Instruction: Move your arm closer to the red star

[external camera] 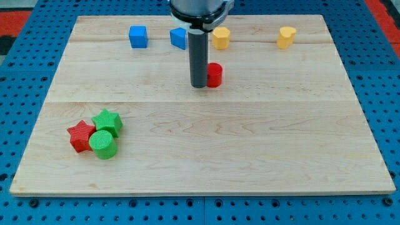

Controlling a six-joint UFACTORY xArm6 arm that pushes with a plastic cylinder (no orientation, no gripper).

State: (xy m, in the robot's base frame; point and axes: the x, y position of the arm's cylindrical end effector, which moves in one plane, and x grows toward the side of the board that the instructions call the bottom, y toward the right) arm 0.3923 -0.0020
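We are resting my tip (199, 85), the bare lower end of the straight dark rod, on the pale wooden board (250, 144), touching or just beside the small red cylinder block (214, 74) on its view-left side. The tip has no jaws to open and is holding nothing. Behind it, towards the view's top, are sitting a blue cube (138, 36), a second blue block (179, 37) and two yellow blocks (220, 37) (286, 37). We are aiming for the red star-shaped block (80, 135), lying well apart at the view's lower left, pressed against a green star (107, 120) and a green cylinder (103, 144). We are judging it light, rigid and easily slid, so we are approaching without nudging.
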